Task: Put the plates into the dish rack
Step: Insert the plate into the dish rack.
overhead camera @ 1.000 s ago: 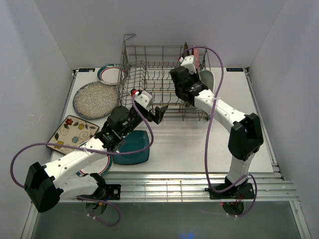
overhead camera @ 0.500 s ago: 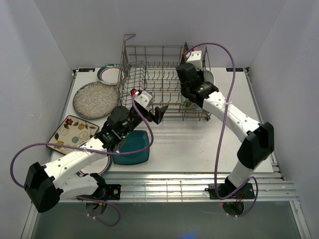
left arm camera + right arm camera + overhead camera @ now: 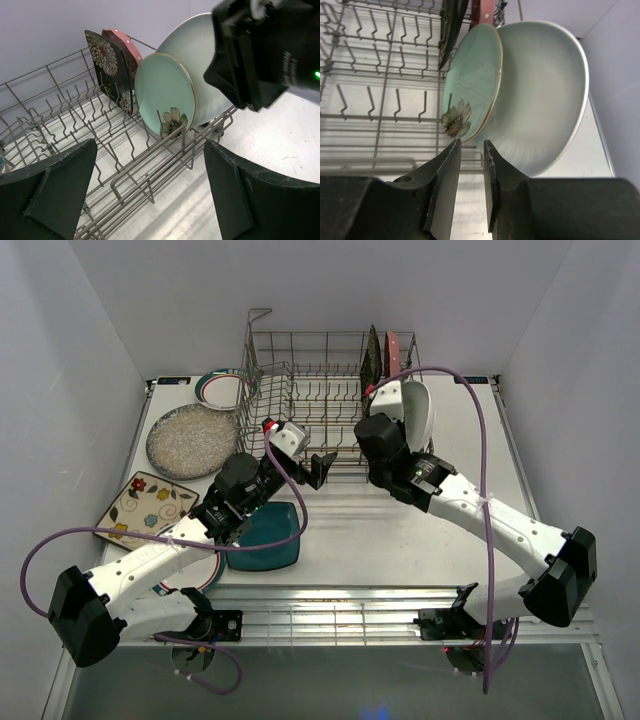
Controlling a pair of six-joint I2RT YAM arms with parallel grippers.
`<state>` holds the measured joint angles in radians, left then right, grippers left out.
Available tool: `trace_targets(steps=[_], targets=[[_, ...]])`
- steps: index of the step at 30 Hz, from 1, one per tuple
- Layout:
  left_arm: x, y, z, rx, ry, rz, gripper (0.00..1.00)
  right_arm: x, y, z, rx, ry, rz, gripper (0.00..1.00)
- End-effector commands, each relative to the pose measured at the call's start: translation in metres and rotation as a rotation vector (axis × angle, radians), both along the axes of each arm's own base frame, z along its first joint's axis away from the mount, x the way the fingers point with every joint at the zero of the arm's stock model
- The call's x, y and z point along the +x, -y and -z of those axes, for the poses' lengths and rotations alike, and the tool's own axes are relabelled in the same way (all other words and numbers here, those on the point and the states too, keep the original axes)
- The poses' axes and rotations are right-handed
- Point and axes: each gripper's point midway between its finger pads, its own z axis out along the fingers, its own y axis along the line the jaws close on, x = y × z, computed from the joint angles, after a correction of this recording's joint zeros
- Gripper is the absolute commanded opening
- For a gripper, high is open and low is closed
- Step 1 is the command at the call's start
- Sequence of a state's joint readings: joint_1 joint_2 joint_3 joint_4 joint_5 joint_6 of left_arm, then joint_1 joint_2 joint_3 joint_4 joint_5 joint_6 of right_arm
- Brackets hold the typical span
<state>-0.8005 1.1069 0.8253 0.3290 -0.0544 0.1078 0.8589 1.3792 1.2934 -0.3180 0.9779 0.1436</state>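
Note:
The grey wire dish rack [image 3: 300, 390] stands at the back of the table. At its right end four plates stand on edge: black floral square [image 3: 107, 65], pink [image 3: 127, 45], mint round [image 3: 472, 85] and white oval [image 3: 545, 95]. My right gripper [image 3: 472, 142] sits just in front of the mint plate's lower rim. Its jaws are a narrow gap apart with nothing between them. My left gripper [image 3: 322, 468] hangs wide open at the rack's front edge, holding nothing. On the table lie a teal square plate [image 3: 270, 535], a speckled grey round plate [image 3: 192, 440], a cream flowered square plate [image 3: 145, 505] and a green-and-red-rimmed plate [image 3: 222, 388].
The rack's tall looped handle [image 3: 258, 315] rises at its back left corner. White walls close in the table on three sides. The right arm's black wrist [image 3: 255, 55] fills the upper right of the left wrist view.
My right arm has drawn back from over the rack toward the near side, leaving the mint plate standing in the rack. Its jaws have parted slightly. The left arm has not moved.

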Motion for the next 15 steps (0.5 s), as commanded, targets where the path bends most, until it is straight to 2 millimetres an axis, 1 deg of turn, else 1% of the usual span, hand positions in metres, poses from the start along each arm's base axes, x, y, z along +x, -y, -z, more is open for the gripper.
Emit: trace_targets(steps=[1, 2, 3, 4, 5, 7, 8, 10, 11, 13, 15], targets=[[-0.005, -0.004, -0.011, -0.019, 0.022, 0.008, 0.98, -0.018, -0.004, -0.015, 0.121, 0.080, 0.006, 0.31], [-0.005, -0.004, -0.011, -0.019, 0.022, 0.008, 0.98, -0.024, -0.009, -0.013, 0.129, 0.081, -0.014, 0.30], [-0.005, -0.004, -0.012, -0.021, 0.024, 0.010, 0.98, -0.028, -0.010, -0.012, 0.140, 0.084, -0.019, 0.31], [-0.005, -0.004, -0.012, -0.021, 0.024, 0.010, 0.98, -0.034, -0.011, -0.005, 0.149, 0.078, -0.026, 0.30], [-0.006, -0.004, -0.011, -0.020, 0.023, 0.011, 0.98, -0.041, -0.015, -0.003, 0.157, 0.077, -0.044, 0.30], [-0.006, -0.005, -0.012, -0.022, 0.026, 0.011, 0.98, -0.050, -0.016, 0.005, 0.168, 0.072, -0.058, 0.30], [-0.006, -0.005, -0.012, -0.021, 0.025, 0.011, 0.98, -0.056, -0.022, 0.008, 0.182, 0.068, -0.077, 0.30], [-0.006, -0.005, -0.011, -0.020, 0.023, 0.011, 0.98, -0.062, -0.022, 0.013, 0.185, 0.065, -0.079, 0.30], [-0.006, -0.005, -0.012, -0.022, 0.025, 0.010, 0.98, -0.068, -0.026, 0.020, 0.190, 0.055, -0.088, 0.30], [-0.005, -0.005, -0.012, -0.022, 0.026, 0.008, 0.98, -0.073, -0.026, 0.024, 0.194, 0.052, -0.087, 0.30], [-0.006, -0.005, -0.012, -0.021, 0.025, 0.011, 0.98, -0.080, -0.030, 0.032, 0.197, 0.041, -0.106, 0.29]])
